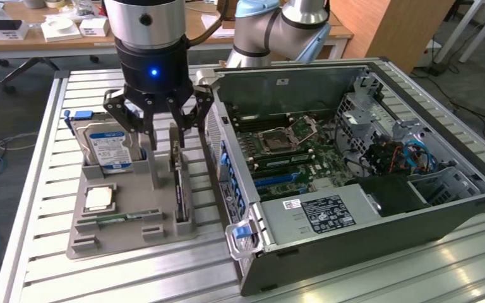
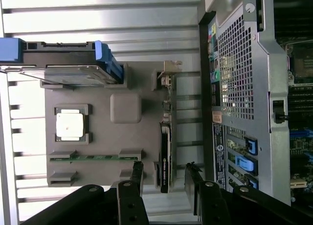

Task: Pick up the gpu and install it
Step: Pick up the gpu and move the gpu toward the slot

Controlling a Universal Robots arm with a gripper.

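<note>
The gpu point(image 1: 177, 183) stands on edge in a slot of the grey holder point(image 1: 162, 230), its silver bracket at the far end. In the wrist view the gpu point(image 2: 165, 137) shows edge-on as a thin dark strip. My gripper point(image 1: 163, 131) hangs open just above the card's far end, with nothing between its fingers. The wrist view has my gripper point(image 2: 165, 178) with one black finger on each side of the card's line, both apart from it.
The grey holder also carries a hard drive point(image 1: 108, 148) with a blue label, a square processor point(image 1: 99, 199) and a RAM stick point(image 1: 124, 218). An open computer case point(image 1: 444, 218) lies on the exterior view's right, motherboard point(image 1: 297, 161) exposed. All rest on a slatted metal table point(image 1: 40, 252).
</note>
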